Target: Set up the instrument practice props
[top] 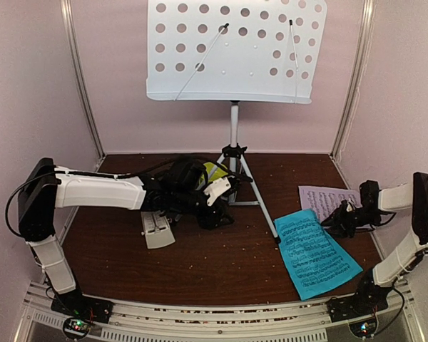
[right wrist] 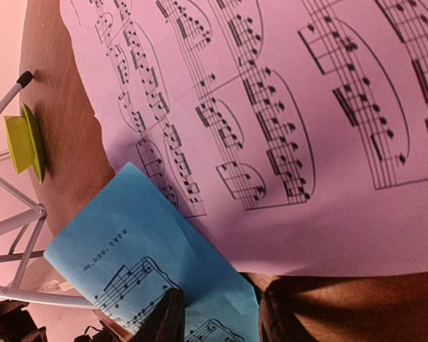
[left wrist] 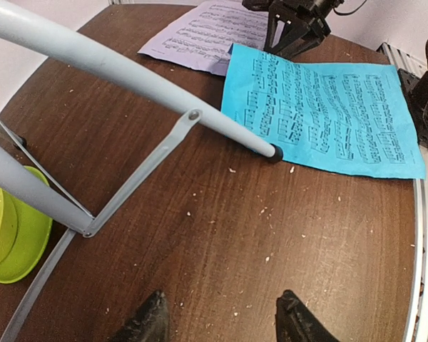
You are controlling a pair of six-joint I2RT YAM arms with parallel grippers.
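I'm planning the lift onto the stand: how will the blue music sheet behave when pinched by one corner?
Probably floppy: the blue music sheet is one thin page lying flat, so it would likely droop. It looks light and may slide across the table if pushed. Its corner overlaps the pink sheet, which might drag along.

Overhead, wrist close-ups; shared blue sheet [top: 315, 256]

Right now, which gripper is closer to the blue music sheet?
Right. The right gripper is at the far corner of the blue music sheet; the left gripper hangs apart from it, near the tripod.
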